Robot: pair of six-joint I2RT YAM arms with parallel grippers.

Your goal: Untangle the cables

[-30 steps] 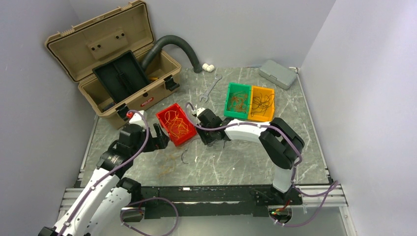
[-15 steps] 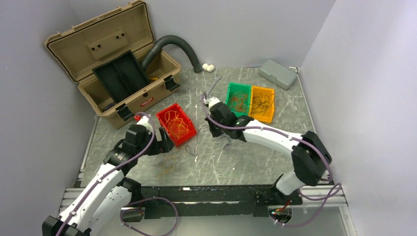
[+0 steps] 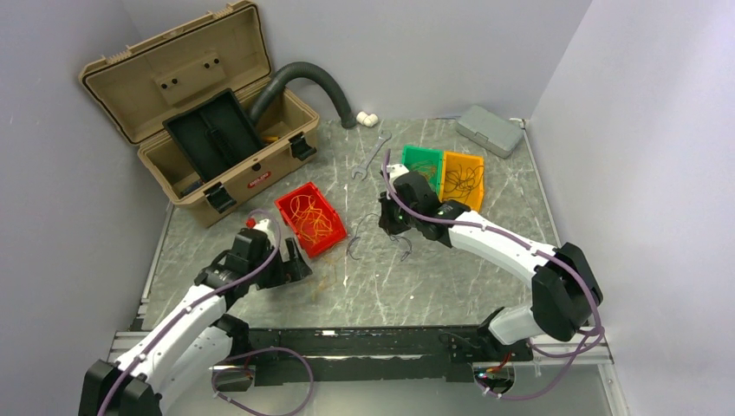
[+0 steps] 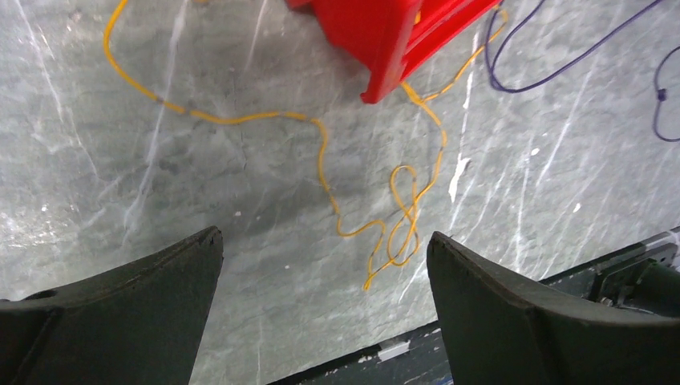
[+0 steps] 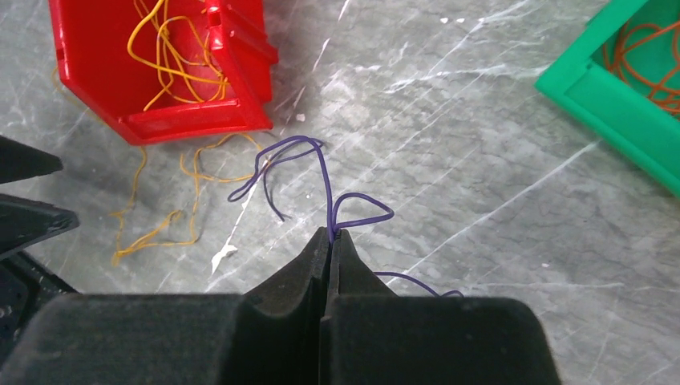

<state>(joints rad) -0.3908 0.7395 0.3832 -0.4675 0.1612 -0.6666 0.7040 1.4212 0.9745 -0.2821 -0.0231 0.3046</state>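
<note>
Marble tabletop (image 3: 451, 286); right fingers (image 5: 293, 293) pinch purple cable (image 5: 325, 184), strand arching toward red bin (image 5: 192, 120); left fingers (image 4: 120, 309) spread wide.

Both arms are the same build. Left arm (image 3: 173, 322) and right arm (image 3: 498, 245): white link shells, chunky black joint housings. A purple harness cable (image 3: 264, 349) runs along the outside of each and loops loose by the bases. The bases sit on a black rail (image 3: 373, 344). Left end effector (image 4: 322, 237): two broad dark fingers (image 4: 120, 313), matte, with curved upper edges. Right end effector (image 5: 330, 234): same dark fingers (image 5: 273, 321), grainy foam-like faces tapering to thin tips. Small red spot (image 3: 250, 223) near the left wrist.
</note>
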